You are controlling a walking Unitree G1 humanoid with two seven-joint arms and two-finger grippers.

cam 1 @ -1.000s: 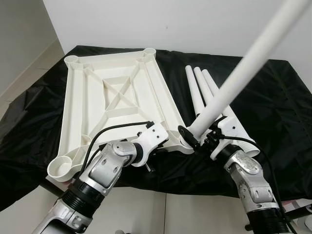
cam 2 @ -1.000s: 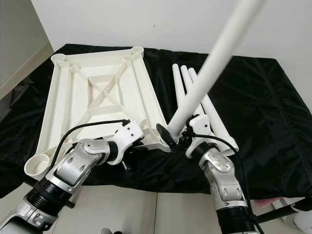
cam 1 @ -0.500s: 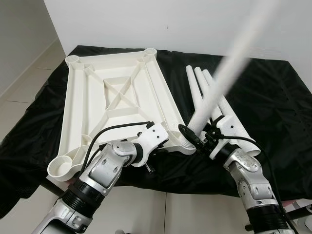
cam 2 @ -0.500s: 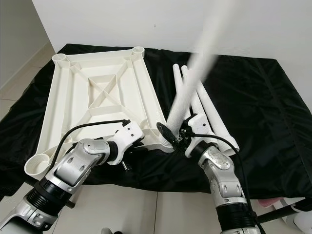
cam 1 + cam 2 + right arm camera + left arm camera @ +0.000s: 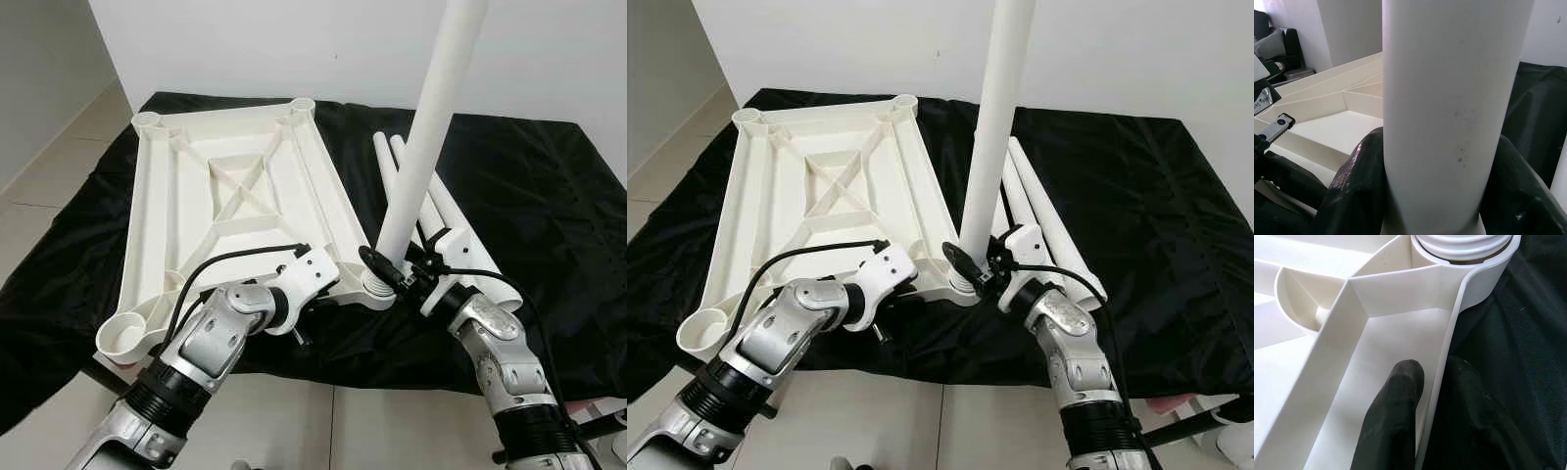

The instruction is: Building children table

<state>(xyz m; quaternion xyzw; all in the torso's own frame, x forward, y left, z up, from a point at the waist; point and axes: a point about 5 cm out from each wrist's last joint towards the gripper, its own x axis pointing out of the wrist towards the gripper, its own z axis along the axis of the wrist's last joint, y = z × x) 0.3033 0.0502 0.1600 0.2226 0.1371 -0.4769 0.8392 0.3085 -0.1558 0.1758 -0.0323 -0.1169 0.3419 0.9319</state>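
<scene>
The white tabletop (image 5: 235,186) lies upside down on a black cloth. My left gripper (image 5: 331,290) is shut on its near rim (image 5: 1449,357), one finger (image 5: 1400,396) inside the rim and the other outside, just beside the near right corner socket (image 5: 375,286). My right gripper (image 5: 400,274) is shut on a white leg (image 5: 431,127) low down. The leg stands almost upright with its foot in that socket, and its threaded end (image 5: 1464,242) sits in the ring. In the right wrist view the black fingers (image 5: 1359,176) hug the leg (image 5: 1449,73).
Spare white legs (image 5: 1038,211) lie side by side on the cloth to the right of the tabletop. Open corner sockets sit at the near left (image 5: 122,338), far left (image 5: 149,119) and far right (image 5: 302,102). The table's front edge is close below my arms, with tiled floor beyond.
The leg in my right gripper has swung from leaning far to the right to nearly upright over the corner socket. My left gripper has stayed on the rim.
</scene>
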